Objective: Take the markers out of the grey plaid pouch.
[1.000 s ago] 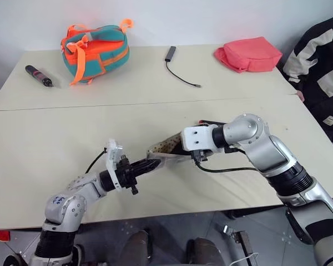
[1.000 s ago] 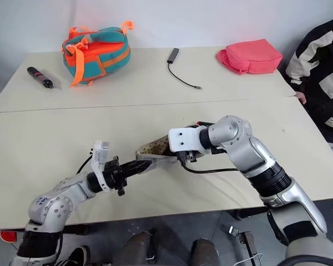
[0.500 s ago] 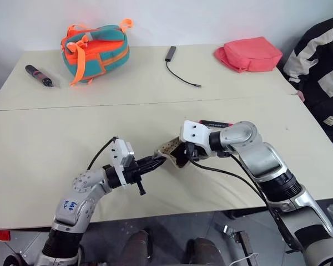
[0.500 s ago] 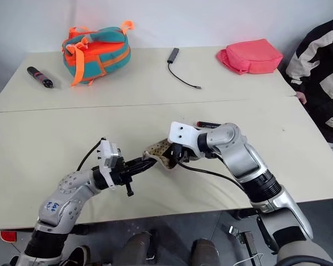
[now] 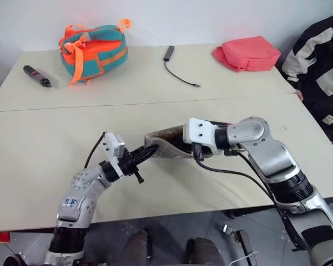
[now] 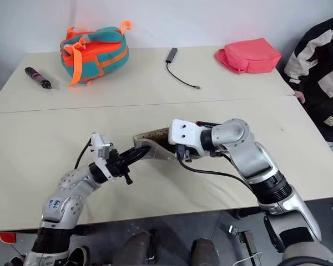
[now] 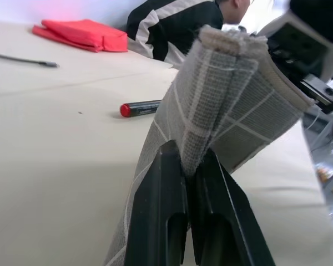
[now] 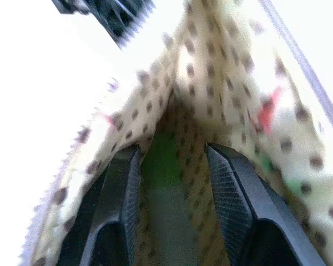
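Note:
The grey plaid pouch hangs just above the table between my two arms. My left gripper is shut on a fold of its checked fabric. My right gripper reaches inside the pouch's mouth, with the speckled tan lining all around it. A green marker sits between its fingers, but they are not closed on it. The red marker with black ends lies on the table beyond the pouch, behind my right wrist.
A teal-orange bag and a dark stick lie at the far left. A black cable lies at the back middle and a coral-pink pouch at the back right. A person in a black-and-white jacket stands past the table's right edge.
My right gripper has risen a little inside the pouch. The pouch, crumpled half a second ago, now stretches flatter between both grippers. The left gripper keeps its pinch.

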Motion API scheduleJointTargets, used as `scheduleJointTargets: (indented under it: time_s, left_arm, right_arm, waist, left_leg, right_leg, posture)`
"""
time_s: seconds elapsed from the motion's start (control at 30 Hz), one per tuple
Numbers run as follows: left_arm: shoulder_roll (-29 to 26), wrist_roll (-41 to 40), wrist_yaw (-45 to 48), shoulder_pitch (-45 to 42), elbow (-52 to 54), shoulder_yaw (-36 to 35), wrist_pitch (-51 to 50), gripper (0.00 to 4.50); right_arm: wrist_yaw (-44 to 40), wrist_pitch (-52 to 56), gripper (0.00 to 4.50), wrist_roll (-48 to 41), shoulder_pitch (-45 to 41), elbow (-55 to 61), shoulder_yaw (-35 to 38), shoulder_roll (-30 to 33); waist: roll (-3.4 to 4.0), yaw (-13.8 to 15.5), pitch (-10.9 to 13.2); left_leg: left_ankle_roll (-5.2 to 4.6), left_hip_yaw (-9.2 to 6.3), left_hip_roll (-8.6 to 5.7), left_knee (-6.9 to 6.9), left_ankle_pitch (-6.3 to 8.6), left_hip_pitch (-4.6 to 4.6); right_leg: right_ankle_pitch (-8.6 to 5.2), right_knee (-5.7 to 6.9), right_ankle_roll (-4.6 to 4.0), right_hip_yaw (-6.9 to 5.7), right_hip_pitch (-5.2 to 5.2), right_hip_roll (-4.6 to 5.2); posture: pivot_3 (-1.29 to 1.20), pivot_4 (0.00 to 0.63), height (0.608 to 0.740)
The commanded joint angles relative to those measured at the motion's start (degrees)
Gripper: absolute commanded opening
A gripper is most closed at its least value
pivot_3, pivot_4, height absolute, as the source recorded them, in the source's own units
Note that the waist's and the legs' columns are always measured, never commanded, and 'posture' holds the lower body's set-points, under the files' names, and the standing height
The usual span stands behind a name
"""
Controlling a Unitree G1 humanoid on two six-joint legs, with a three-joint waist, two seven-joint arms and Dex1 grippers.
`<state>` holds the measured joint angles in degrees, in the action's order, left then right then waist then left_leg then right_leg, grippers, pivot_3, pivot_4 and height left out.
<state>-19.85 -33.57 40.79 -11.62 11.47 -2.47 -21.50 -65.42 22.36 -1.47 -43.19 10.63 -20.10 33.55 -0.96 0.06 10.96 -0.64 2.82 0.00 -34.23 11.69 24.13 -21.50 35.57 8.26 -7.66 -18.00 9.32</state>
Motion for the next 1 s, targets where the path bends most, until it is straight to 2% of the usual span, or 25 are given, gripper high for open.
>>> scheduleJointTargets:
  time_s: [0.03, 0.37, 0.43, 0.57, 0.83, 1.0]
  left_arm:
    - [-0.4, -2.2, 0.6, -0.3, 3.2, -1.0, -1.1, 0.00]
    - [-0.5, -3.1, 0.3, 0.9, 4.8, -1.7, -2.5, 0.00]
    - [0.6, -6.2, -1.2, 0.4, 4.7, -3.6, -4.7, 0.00]
    - [0.9, -10.8, -2.8, -0.6, 5.3, -5.8, -8.6, 0.00]
    - [0.0, -13.0, -2.2, 0.4, 6.9, -5.4, -12.4, 0.00]
    - [0.1, -13.4, -2.8, 0.6, 7.2, -5.6, -12.8, 0.00]
  right_arm:
    - [1.4, -0.5, 1.94, -0.3, -1.0, 0.3, 0.1, -1.4]
    - [0.7, -3.1, 1.94, -0.7, 0.0, -0.9, 0.9, -1.1]
    - [0.4, -4.4, 1.94, -0.8, 0.5, -0.7, 1.2, -0.6]
    - [-1.8, 0.1, 1.94, -6.4, 0.5, 0.0, 4.1, -0.6]
    - [-0.4, -0.8, 4.43, -5.9, 0.7, 0.0, 2.8, -0.2]
    - [-0.4, -2.8, 4.43, -5.5, 0.8, 0.2, 2.5, 0.2]
  waist:
    - [0.00, 0.0, 0.0]
    - [0.00, 0.0, 0.0]
    - [0.00, 0.0, 0.0]
    - [-0.02, 0.0, 0.0]
    - [-0.02, 0.0, 0.0]
    - [-0.02, 0.0, 0.0]
  left_leg:
    - [0.00, 0.00, 0.00, 0.00, 0.00, 0.00]
    - [0.00, -0.01, -0.01, -0.01, 0.00, 0.00]
    - [0.00, -0.01, 0.00, -0.01, 0.00, 0.00]
    - [-0.01, -0.01, -0.01, -0.02, 0.00, 0.00]
    - [0.00, -0.02, 0.00, -0.02, 0.00, -0.01]
    - [0.00, -0.02, 0.00, -0.02, 0.00, -0.01]
  right_leg:
    - [0.00, 0.00, 0.00, 0.00, 0.00, 0.00]
    - [0.00, -0.02, 0.00, 0.00, 0.03, 0.00]
    - [0.00, -0.02, 0.00, -0.01, 0.03, 0.00]
    - [0.00, -0.03, 0.00, -0.01, 0.05, 0.00]
    - [0.00, -0.03, 0.00, -0.01, 0.06, 0.00]
    - [0.00, -0.03, 0.00, 0.00, 0.06, 0.00]
  posture:
    - [0.00, 0.150, 0.740]
    - [0.00, 0.150, 0.740]
    - [0.00, 0.150, 0.740]
    - [0.00, 0.150, 0.740]
    - [0.00, 0.150, 0.740]
    - [0.00, 0.150, 0.740]
